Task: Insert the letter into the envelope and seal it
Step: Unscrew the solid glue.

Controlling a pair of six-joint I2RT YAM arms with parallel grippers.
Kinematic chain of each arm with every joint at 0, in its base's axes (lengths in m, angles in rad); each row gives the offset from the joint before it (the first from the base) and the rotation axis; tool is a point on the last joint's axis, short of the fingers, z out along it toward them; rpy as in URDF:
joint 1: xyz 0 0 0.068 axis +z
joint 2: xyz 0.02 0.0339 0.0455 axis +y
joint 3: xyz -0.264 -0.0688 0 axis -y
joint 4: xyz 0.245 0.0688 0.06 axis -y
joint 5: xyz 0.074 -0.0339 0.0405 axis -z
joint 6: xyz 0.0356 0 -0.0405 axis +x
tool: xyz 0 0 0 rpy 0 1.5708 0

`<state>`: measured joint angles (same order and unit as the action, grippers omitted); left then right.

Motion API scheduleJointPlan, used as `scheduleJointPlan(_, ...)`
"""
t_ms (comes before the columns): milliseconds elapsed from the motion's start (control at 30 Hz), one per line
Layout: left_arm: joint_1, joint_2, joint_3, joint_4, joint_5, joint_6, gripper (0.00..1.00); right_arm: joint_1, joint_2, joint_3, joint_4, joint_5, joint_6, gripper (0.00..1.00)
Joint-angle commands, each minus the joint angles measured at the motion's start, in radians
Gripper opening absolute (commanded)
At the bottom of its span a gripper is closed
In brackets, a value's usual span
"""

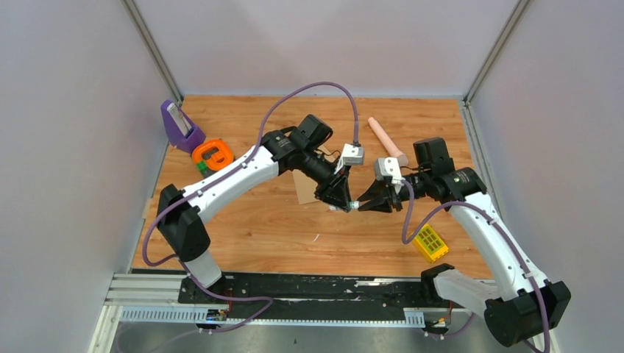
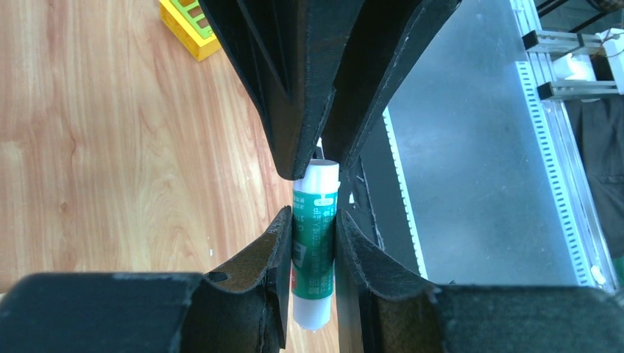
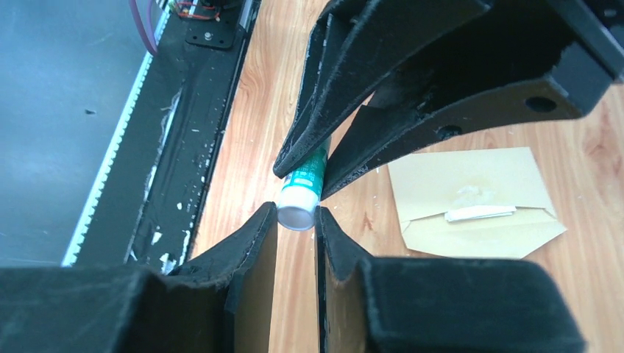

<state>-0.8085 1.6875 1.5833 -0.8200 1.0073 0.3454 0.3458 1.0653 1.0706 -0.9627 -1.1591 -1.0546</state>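
Left gripper (image 2: 314, 215) clamps glue stick (image 2: 315, 257), envelope (image 3: 456, 176) nearby.

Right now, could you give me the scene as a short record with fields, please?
left gripper: shut on glue stick
right gripper: shut on the stick's white end
envelope: flat on table, flap open
letter: pale strip showing at the envelope mouth
seal: not yet done
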Motion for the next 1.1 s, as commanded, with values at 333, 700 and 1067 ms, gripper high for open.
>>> scheduleJointPlan(333, 0.001, -0.080, 0.056, 0.000, -0.121, 0.052, 0.00, 0.005, 0.039, -0.001, 0.124, -0.022, 0.749, 0.30)
scheduleJointPlan(700, 0.002, -0.103, 0.047, 0.007, -0.192, 0.066, 0.00, -0.098, 0.094, -0.005, 0.173, -0.212, 0.986, 0.53)
scheduleJointPlan(1067, 0.001, -0.093, 0.018, 0.019, -0.042, 0.041, 0.00, -0.111, -0.115, -0.126, 0.175, -0.152, 0.370, 0.96)
